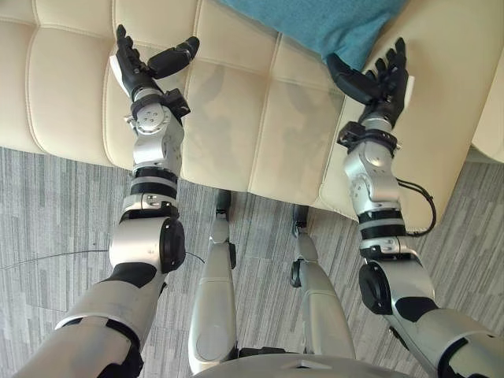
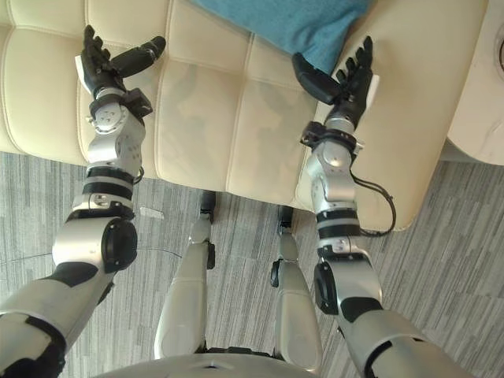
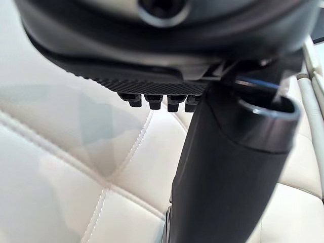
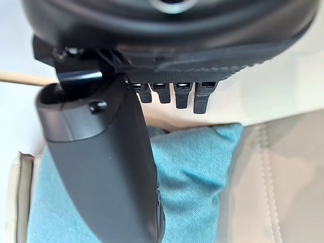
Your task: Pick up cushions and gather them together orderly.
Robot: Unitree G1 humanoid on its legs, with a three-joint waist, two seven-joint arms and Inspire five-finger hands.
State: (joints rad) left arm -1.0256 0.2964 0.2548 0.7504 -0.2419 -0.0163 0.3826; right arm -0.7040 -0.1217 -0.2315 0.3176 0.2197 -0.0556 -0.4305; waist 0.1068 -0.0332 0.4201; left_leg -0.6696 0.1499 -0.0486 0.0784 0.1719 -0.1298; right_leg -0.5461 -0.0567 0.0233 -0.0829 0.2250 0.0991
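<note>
the teal cushion (image 1: 331, 27) lies on the sofa (image 1: 236, 118), its corner just beyond the right hand (image 1: 372, 82) (the nearer one), whose fingers are spread and empty; the left hand (image 1: 135, 69), equally open, is well apart.

A teal cushion (image 1: 331, 24) is laid on the quilted cream sofa (image 1: 236, 102), which is set on grey striped carpet (image 1: 63, 213).

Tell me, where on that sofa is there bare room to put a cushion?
The cream sofa seat is bare between the open left hand and right hand, and out past the left hand. Crowded by the right hand, where the teal cushion lies.
</note>
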